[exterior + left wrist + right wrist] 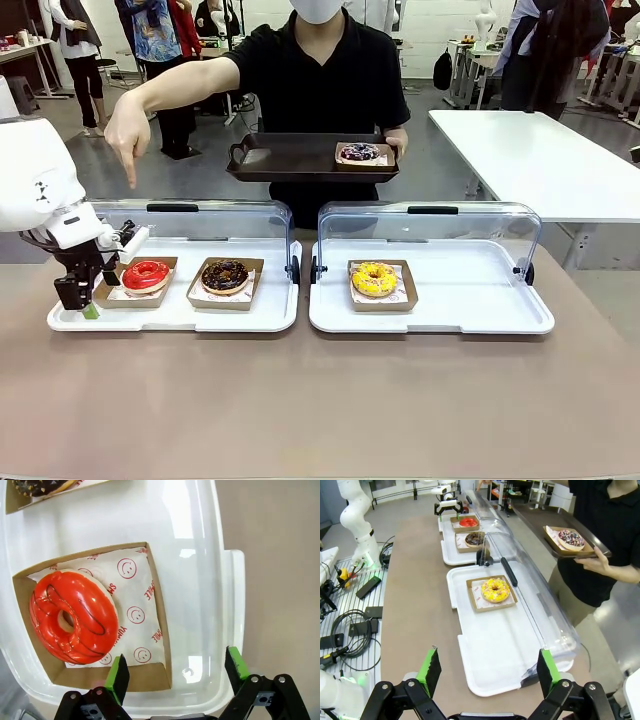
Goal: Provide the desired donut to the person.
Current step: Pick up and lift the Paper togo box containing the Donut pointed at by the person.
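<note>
The person (pixel 320 80) in a black polo holds a black tray (pixel 280 160) with a sprinkled dark donut (pixel 359 152) and points a hand (pixel 127 150) down at the red glazed donut (pixel 146 274). That donut (pixel 72 622) sits in a cardboard holder (pixel 155 630) on the left white tray (pixel 170 315). My left gripper (pixel 177 672) hovers open just beside the holder's corner, one finger over the cardboard edge, nothing between its pads. A chocolate donut (pixel 225 276) lies beside the red one. My right gripper (pixel 487 670) is open, well back from the yellow donut (pixel 495 590).
Both white trays have clear hinged lids (pixel 430 225) standing open at the far side. The yellow donut (pixel 374 279) is on the right tray (pixel 470 300). A white table (pixel 540 160) stands at the far right. Cables and tools (pixel 355 620) lie beside the brown tabletop.
</note>
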